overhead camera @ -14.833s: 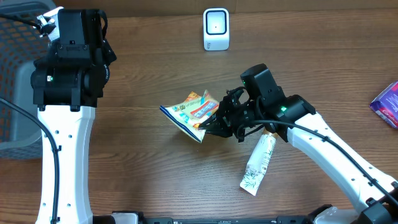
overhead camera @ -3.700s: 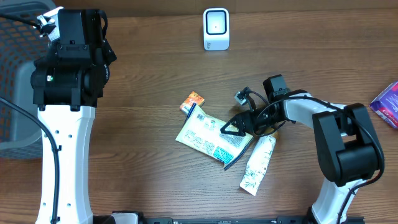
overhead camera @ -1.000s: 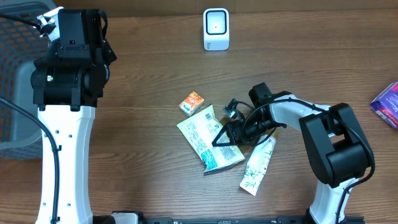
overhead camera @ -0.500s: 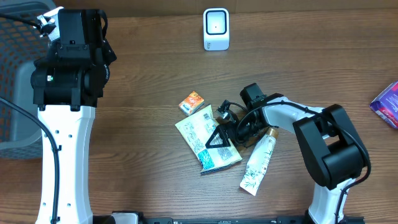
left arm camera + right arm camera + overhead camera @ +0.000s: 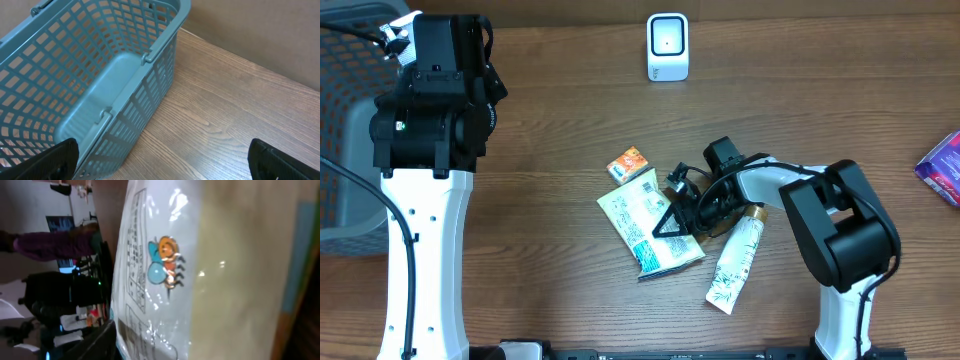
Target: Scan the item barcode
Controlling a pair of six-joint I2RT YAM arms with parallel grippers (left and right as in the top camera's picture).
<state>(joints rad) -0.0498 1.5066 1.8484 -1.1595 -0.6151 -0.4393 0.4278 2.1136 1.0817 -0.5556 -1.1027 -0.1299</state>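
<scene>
Worktop [image 5: 550, 120]: brown wood, carries everything.
Basket [image 5: 100, 75]: blue-grey mesh, at the left edge, below the left hand.
Left hand [image 5: 165, 162]: fingers wide apart, holding nothing, well apart from the packet.
Packet [image 5: 638, 215]: pale, printed, lying mid-worktop.
Right hand [image 5: 675, 220]: low over the packet's right edge, hiding it; whether it grips, cannot tell.
Tube [image 5: 733, 265]: white, just right of the packet.
Scanner [image 5: 667, 46]: white, far edge, well apart from the packet.
Pack [image 5: 942, 165]: purple, right edge.
Box [image 5: 628, 165]: orange, just beside the packet's top.
</scene>
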